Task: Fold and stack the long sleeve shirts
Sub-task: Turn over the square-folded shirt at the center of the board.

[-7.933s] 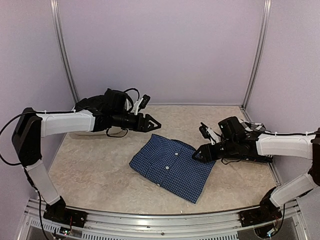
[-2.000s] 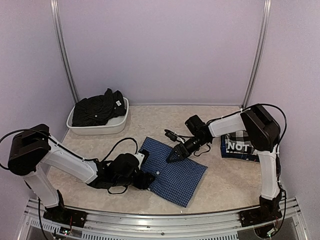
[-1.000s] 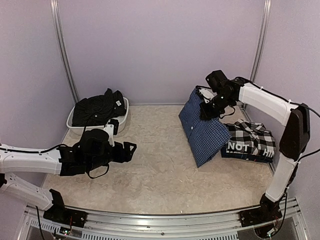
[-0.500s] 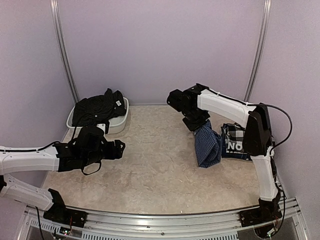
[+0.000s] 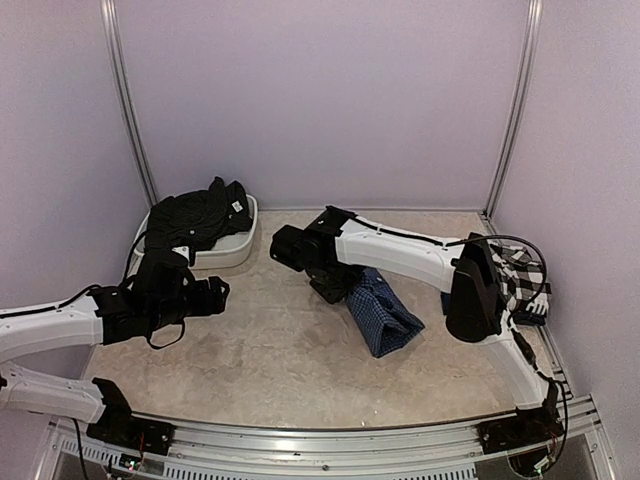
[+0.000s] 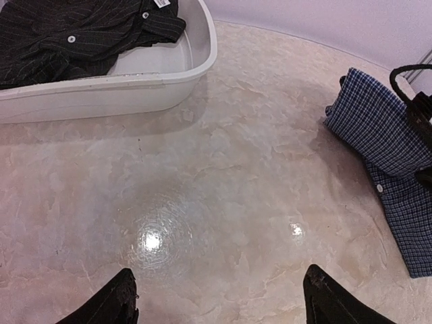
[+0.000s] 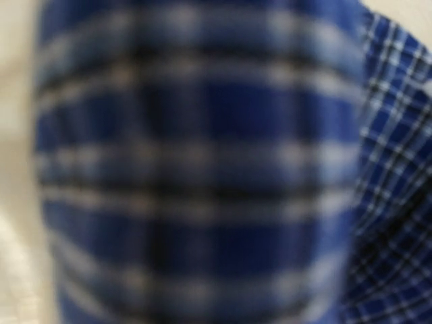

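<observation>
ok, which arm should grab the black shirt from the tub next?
Left. The left gripper is open, empty, near the white tub holding the black shirt; the right gripper is shut on the blue shirt.

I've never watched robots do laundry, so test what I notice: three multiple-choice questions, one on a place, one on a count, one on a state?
1. Where is the black shirt?
A. On the bare table
B. In the white tub
C. Hanging on the wall

2. How many shirts are in view?
A. Two
B. Three
C. Five

3. The left gripper is:
A. Open and empty
B. Shut on cloth
C. Out of sight

Answers:
1 B, it lies heaped inside the tub.
2 B, the black one, the blue check shirt and the black-and-white shirt.
3 A, its jaws stand apart with nothing between.
</observation>
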`<state>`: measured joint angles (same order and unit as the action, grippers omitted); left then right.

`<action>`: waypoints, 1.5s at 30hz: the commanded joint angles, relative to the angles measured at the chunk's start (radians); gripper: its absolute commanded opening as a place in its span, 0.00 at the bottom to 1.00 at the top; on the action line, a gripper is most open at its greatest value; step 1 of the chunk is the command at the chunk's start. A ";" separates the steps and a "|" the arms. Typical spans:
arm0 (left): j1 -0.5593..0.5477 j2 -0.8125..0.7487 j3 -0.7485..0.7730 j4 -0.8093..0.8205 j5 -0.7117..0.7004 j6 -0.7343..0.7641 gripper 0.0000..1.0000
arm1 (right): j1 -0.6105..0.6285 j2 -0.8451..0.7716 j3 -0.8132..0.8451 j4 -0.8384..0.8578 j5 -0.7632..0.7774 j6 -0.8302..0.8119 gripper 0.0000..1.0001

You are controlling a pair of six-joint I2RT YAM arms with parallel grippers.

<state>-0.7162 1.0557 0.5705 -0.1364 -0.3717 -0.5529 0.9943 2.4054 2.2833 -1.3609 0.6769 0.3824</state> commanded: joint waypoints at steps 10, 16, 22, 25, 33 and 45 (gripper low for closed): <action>0.055 -0.034 -0.020 -0.043 -0.011 0.008 0.80 | 0.181 0.115 0.116 0.038 -0.138 0.034 0.44; 0.071 -0.052 -0.021 -0.053 -0.022 0.011 0.80 | 0.242 0.100 0.109 0.087 -0.234 0.054 0.64; 0.087 -0.056 -0.016 -0.050 -0.010 0.014 0.81 | 0.293 0.034 -0.015 0.213 -0.379 0.043 0.70; 0.089 -0.058 -0.024 -0.039 -0.011 0.015 0.81 | 0.313 -0.005 -0.053 0.237 -0.390 0.039 0.72; 0.092 -0.051 -0.035 0.042 0.070 0.009 0.95 | 0.282 -0.251 -0.321 0.419 -0.380 0.049 0.74; 0.104 0.009 -0.014 0.244 0.296 -0.028 0.99 | 0.127 -0.491 -0.727 0.713 -0.405 0.053 0.73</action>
<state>-0.6201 1.0245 0.5373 0.0113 -0.1768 -0.5690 1.1687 1.9415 1.6455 -0.7483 0.2806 0.4217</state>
